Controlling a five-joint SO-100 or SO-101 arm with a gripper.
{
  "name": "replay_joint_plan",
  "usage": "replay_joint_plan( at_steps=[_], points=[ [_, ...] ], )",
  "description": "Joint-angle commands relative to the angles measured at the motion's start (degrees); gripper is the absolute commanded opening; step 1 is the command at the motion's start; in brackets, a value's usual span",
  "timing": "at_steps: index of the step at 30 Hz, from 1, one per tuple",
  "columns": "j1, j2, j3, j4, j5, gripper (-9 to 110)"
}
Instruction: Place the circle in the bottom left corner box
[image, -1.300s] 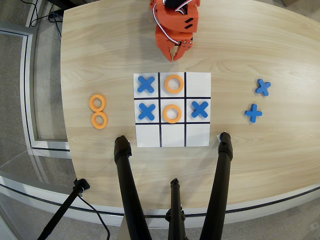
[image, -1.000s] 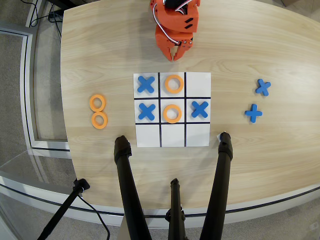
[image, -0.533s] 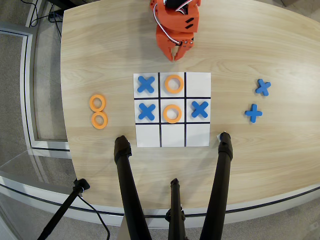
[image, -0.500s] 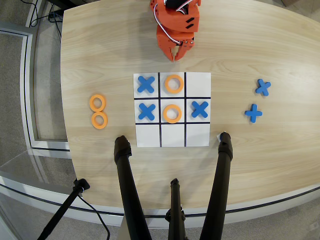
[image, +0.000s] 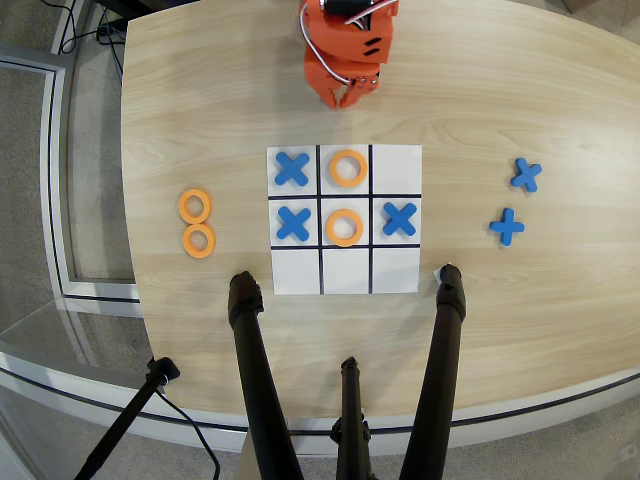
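Wooden table: orange hand hangs above the grid.

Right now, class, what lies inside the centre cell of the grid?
An orange ring lies flat in the centre cell, white paper showing through its hole. Paper beneath the ring itself is covered.

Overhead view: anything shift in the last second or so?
Only the hand: it pulled back toward the top edge and slightly left, holding nothing. The two spare orange rings left of the grid and all pieces on it stayed put; bottom row empty.
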Motion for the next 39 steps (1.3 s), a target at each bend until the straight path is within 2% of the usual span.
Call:
replay_joint_plan(
  at_steps=[1,7,11,16,20,28,39],
  points=[
    [2.37,-10.37,-11.51,1.14,0.26,1],
    [10.90,-34.19,-32.61,-2.90,0.00,4],
    [17.40,-50.19,-44.03,-12.57,0.09,14],
    [24.43,-67.15,-53.70,-23.03,-1.41,16],
    [28.92,-77.17,-59.59,-28.56,-3.69,24],
    [33.84,-90.53,-69.87,-30.85,-6.15,24],
    [34.89,-97.91,-76.55,-31.11,-6.42,24]
  ],
)
